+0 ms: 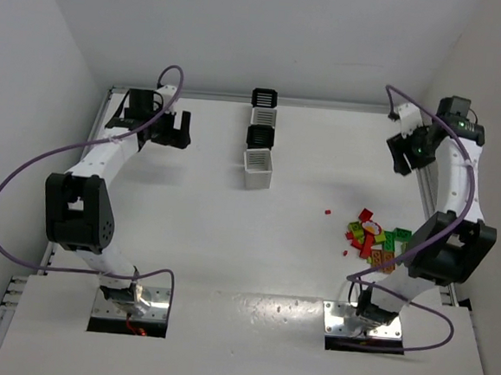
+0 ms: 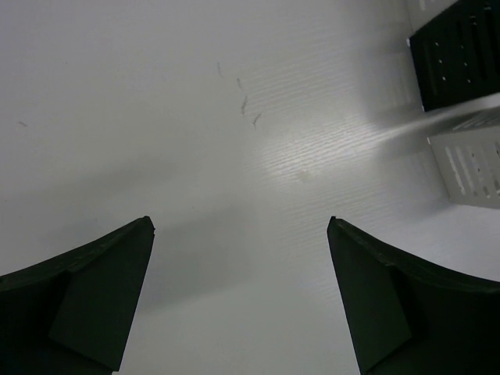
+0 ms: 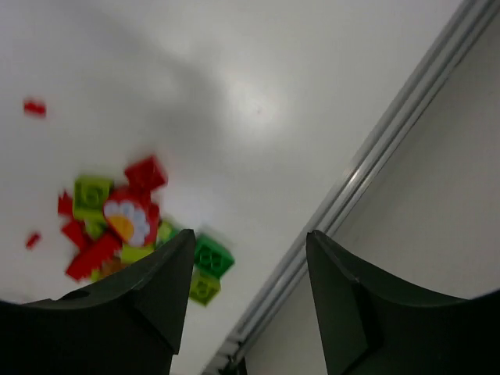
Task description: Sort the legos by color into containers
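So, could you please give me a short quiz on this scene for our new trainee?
1. True or false: all the legos lie inside the containers.
2. The left pincer holds: A) a red brick, B) nothing, C) a bin.
3. How many containers stand in the row?
Key: 1 false, many lie loose on the table; 2 B; 3 four.

The containers [image 1: 260, 140] sit lined up front to back on the table [image 1: 228, 255]. Legos [image 1: 374, 239] are heaped off to their right and nearer, with one stray brick [image 1: 327, 212] in between.
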